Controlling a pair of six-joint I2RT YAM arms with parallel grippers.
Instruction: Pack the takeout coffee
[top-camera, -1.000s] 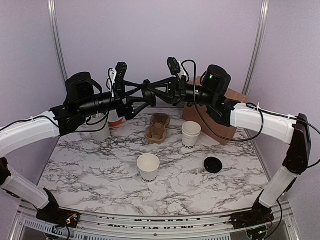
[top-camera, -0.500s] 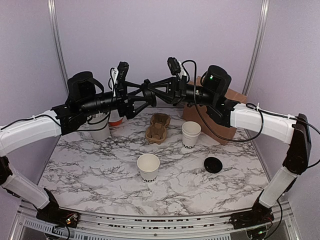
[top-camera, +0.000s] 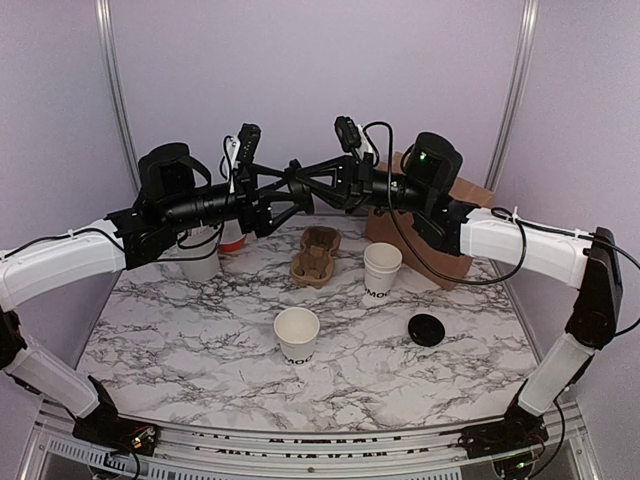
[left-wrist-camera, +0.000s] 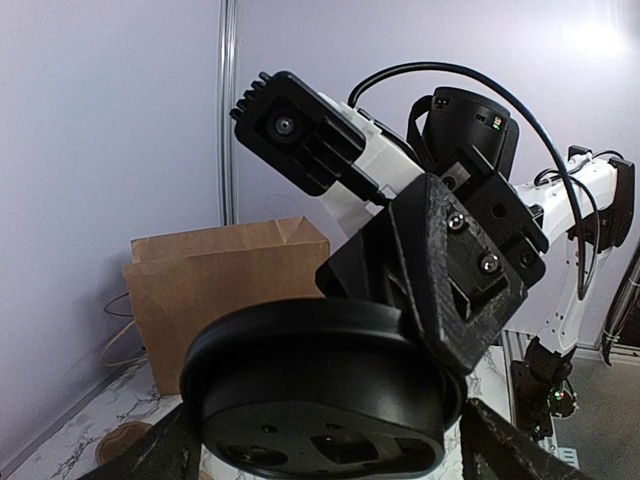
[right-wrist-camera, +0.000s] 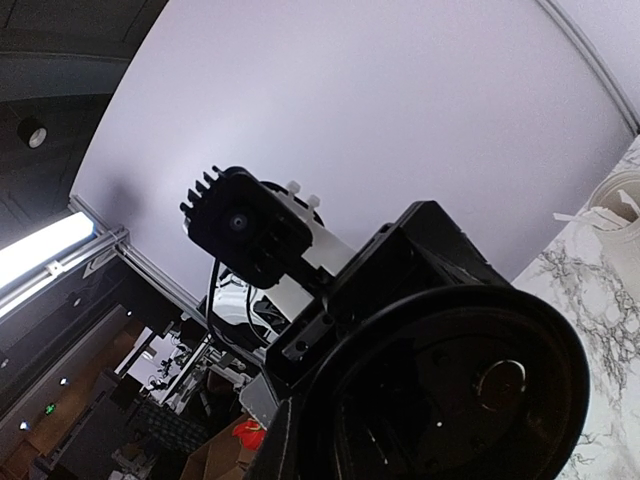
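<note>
Both arms are held up high, and the left gripper (top-camera: 287, 187) and right gripper (top-camera: 300, 180) meet tip to tip in the air. Between them is a round black plastic lid (left-wrist-camera: 320, 385). The right gripper has its jaws pressed nearly together on the edge of the lid and is pinching it. The left gripper has its jaws spread wide. Its fingers (left-wrist-camera: 160, 455) sit one on each side of the lid, very close to the rim, but I cannot tell if they touch it. Down below the grippers, on the white marble table (top-camera: 180, 330), lies a brown cardboard cup tray (top-camera: 315, 255). A small white paper cup with black letters (top-camera: 382, 268) stands low on the right gripper's side. A second cup (top-camera: 297, 335) just like it stands nearer the arm bases. Both cups are open on top, so I cannot tell which one is the coffee to pack. Another flat black lid (top-camera: 427, 329) lies on the table under the right arm. A brown paper bag (top-camera: 440, 235) stands behind that arm, and a tall grey-white holder (top-camera: 203, 260) stands under the left arm.
</note>
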